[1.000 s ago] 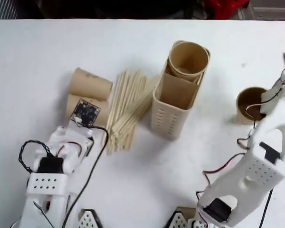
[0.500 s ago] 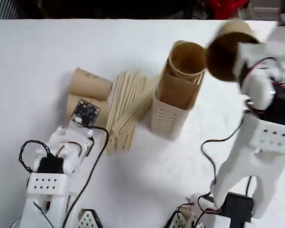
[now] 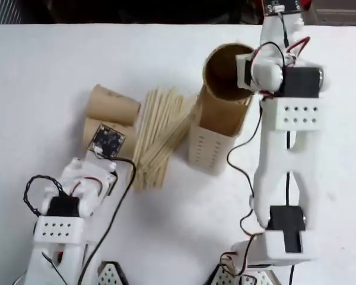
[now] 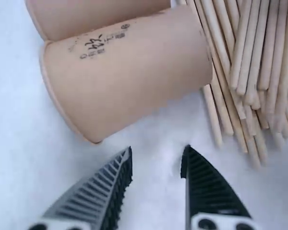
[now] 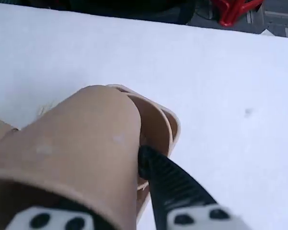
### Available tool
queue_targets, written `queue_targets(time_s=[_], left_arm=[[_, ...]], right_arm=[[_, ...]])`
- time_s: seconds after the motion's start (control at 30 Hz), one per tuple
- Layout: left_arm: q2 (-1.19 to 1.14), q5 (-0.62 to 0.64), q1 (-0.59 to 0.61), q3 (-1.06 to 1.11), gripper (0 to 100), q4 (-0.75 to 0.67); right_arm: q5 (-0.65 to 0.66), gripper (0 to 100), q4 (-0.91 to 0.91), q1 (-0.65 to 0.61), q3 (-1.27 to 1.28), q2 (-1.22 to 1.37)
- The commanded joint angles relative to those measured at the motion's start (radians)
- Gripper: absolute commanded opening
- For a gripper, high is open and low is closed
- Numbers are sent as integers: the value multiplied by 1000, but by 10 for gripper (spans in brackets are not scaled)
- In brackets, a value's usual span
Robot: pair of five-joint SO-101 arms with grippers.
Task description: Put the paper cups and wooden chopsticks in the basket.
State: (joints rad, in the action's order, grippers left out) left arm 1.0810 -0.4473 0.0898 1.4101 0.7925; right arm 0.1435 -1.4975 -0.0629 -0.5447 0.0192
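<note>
My right gripper point(image 3: 248, 76) is shut on the rim of a brown paper cup point(image 3: 224, 72), holding it over the mouth of the tan basket point(image 3: 212, 139). In the right wrist view that cup point(image 5: 72, 148) sits against the black finger point(image 5: 165, 179), and another cup point(image 5: 164, 125) stands in the basket below. Two paper cups point(image 3: 111, 104) lie on their sides at the left beside a pile of wooden chopsticks point(image 3: 157, 133). My left gripper point(image 4: 156, 160) is open just short of the nearer lying cup point(image 4: 125, 72), with the chopsticks point(image 4: 245, 62) beside it.
The white table point(image 3: 47, 65) has free room at the back left and along the right side. The left arm point(image 3: 71, 196) rests at the front left; its cable loops over the table. Dark clutter and a red object point(image 5: 235, 9) lie beyond the far edge.
The right arm lifted the cup from the table's right side and swung it left over the basket. The left arm has not moved.
</note>
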Motion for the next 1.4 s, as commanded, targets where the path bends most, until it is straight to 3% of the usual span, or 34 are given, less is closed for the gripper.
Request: queue_targets(time_s=[0.0,0.3,1.0,1.23,1.37], left_arm=[[18,-8,-12,-6,172,-20],[18,-8,-12,-6,172,-18],[18,-3,-12,-2,172,-23],[18,-5,-12,0,172,-40],[18,-5,-12,0,172,-41]], right_arm=[[-11,19,-4,12,-31,16],[-11,140,-77,8,-38,-12],[-2,148,42,5,-64,27],[5,303,65,-35,-64,30],[91,318,61,-77,-64,30]])
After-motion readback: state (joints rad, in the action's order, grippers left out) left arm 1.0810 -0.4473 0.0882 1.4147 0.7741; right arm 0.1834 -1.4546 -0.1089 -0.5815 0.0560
